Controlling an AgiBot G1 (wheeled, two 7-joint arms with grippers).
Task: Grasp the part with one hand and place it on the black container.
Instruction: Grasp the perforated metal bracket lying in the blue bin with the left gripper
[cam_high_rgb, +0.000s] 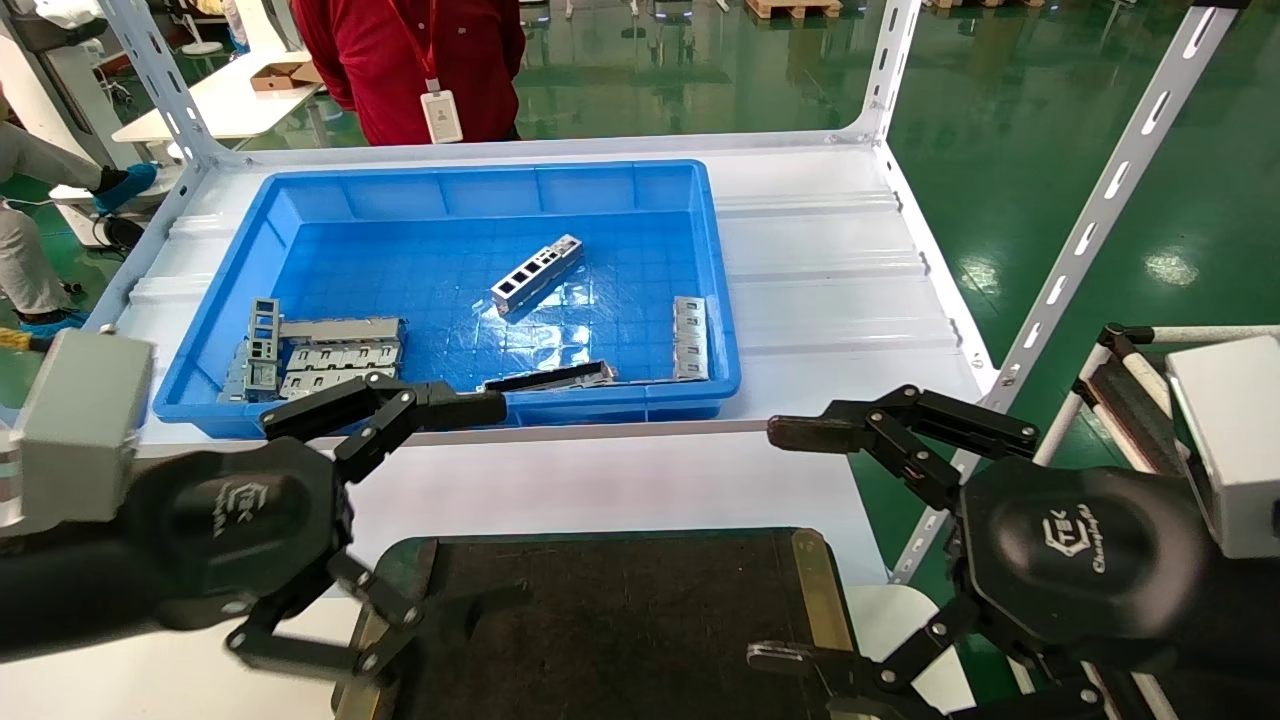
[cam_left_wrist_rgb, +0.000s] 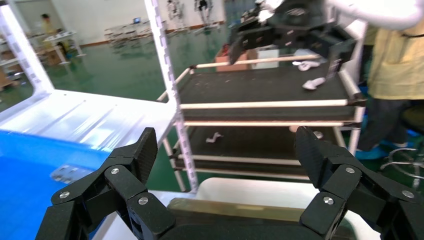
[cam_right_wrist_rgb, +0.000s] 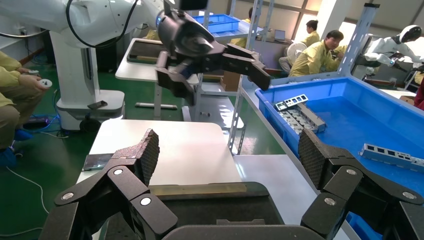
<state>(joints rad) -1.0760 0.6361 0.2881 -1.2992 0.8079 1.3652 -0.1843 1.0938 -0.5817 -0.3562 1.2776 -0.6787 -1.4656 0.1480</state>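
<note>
The part (cam_high_rgb: 537, 272), a silver-grey bar with four square cut-outs, lies tilted near the middle of the blue bin; it also shows in the right wrist view (cam_right_wrist_rgb: 390, 156). The black container (cam_high_rgb: 620, 620), with a brass strip (cam_high_rgb: 820, 600) on its side, sits at the table's near edge between my arms. My left gripper (cam_high_rgb: 410, 530) is open and empty over the container's left end, near the bin's front wall. My right gripper (cam_high_rgb: 768, 545) is open and empty over the container's right end. Both wrist views show the container's brass edge (cam_left_wrist_rgb: 240, 210) (cam_right_wrist_rgb: 200, 189) between the fingers.
The blue bin (cam_high_rgb: 450, 185) also holds a stack of grey plates (cam_high_rgb: 330, 355), a dark thin strip (cam_high_rgb: 550, 378) and a plate piece (cam_high_rgb: 690, 338). A person in red (cam_high_rgb: 410, 60) stands behind the table. A slotted upright (cam_high_rgb: 1090, 220) and a cart (cam_high_rgb: 1110, 380) stand at the right.
</note>
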